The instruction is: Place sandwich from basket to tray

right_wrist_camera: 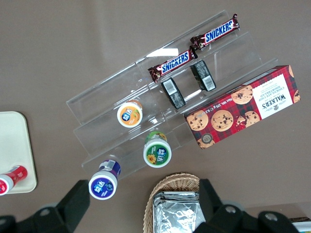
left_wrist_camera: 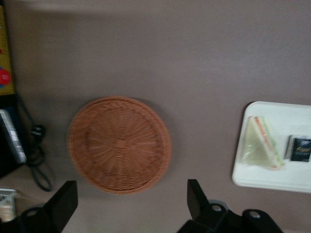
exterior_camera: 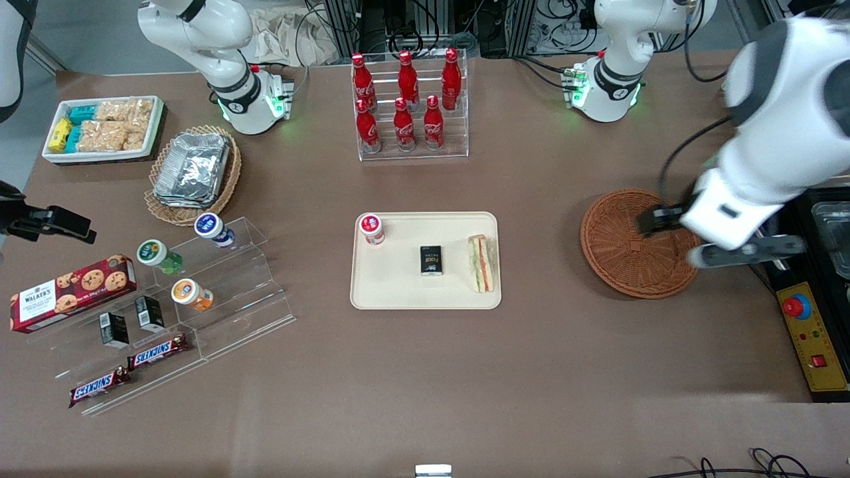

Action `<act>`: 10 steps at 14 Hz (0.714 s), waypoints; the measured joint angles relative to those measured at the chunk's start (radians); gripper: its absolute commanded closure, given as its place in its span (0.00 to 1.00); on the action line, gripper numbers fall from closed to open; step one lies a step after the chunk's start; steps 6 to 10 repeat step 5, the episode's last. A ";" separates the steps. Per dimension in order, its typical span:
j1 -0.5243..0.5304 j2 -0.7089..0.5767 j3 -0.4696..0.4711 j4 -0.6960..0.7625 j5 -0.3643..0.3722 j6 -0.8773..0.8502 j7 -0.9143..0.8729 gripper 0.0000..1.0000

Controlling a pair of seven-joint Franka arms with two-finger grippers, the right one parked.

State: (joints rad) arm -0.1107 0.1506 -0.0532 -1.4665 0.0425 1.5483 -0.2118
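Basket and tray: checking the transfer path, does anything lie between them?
Only bare table between the basket and tray, in the front view; the open gripper hangs above the basket.

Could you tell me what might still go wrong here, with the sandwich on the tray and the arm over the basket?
The sandwich lies close to the tray's rim at the basket's end, so a nudge might tip it off. The open gripper hangs above the empty basket; a low retreat could drag it toward the red button box at the table's edge.

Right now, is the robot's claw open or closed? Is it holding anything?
Left gripper: open and empty, above the basket. The sandwich lies on the tray.
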 measured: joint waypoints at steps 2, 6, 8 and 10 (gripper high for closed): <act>0.005 -0.060 0.087 -0.045 -0.017 -0.005 0.154 0.00; 0.035 -0.116 0.123 -0.096 -0.023 -0.005 0.246 0.00; 0.035 -0.116 0.123 -0.096 -0.023 -0.005 0.246 0.00; 0.035 -0.116 0.123 -0.096 -0.023 -0.005 0.246 0.00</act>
